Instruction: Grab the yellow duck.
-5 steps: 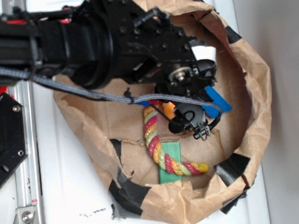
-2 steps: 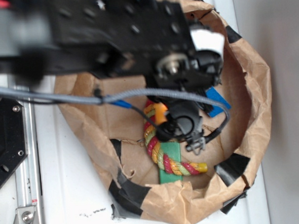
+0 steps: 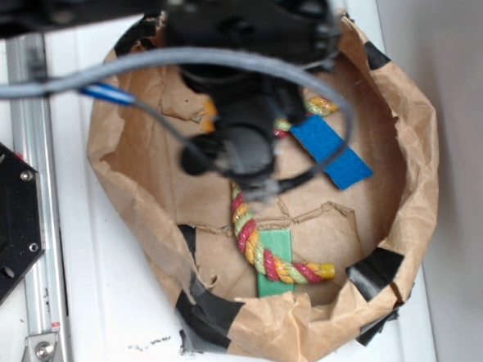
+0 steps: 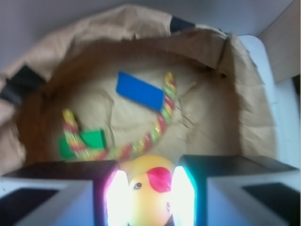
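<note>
End effector clamped
The end effector [image 4: 149, 193] has both fingers [image 4: 183, 195] pressed against the yellow duck [image 4: 148, 190] between them.

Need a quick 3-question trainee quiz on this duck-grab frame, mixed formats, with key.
1. True or false: in the wrist view the gripper has the yellow duck between its fingers.
2. Multiple choice: the twisted rope lies across which block? A) green block B) blue block C) neither
3. Fill in: everything sits inside a taped brown ___ bag.

Key: 1 true; 2 A; 3 paper
</note>
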`<state>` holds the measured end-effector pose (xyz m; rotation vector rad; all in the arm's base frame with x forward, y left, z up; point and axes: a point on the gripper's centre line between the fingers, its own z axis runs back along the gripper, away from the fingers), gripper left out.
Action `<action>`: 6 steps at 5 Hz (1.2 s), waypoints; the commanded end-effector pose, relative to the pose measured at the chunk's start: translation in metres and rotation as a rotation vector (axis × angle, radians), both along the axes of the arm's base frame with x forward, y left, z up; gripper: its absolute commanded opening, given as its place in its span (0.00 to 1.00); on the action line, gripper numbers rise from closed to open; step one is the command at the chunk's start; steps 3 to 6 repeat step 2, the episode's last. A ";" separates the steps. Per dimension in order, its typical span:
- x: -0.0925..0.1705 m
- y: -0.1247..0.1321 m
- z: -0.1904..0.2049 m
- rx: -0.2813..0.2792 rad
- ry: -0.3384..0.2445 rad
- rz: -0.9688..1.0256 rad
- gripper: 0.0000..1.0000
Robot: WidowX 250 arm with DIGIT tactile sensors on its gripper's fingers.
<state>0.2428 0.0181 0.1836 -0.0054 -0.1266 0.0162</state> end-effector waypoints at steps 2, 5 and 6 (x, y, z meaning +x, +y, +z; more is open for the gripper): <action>-0.003 0.006 0.016 -0.019 -0.050 -0.081 0.00; -0.003 0.006 0.016 -0.019 -0.050 -0.081 0.00; -0.003 0.006 0.016 -0.019 -0.050 -0.081 0.00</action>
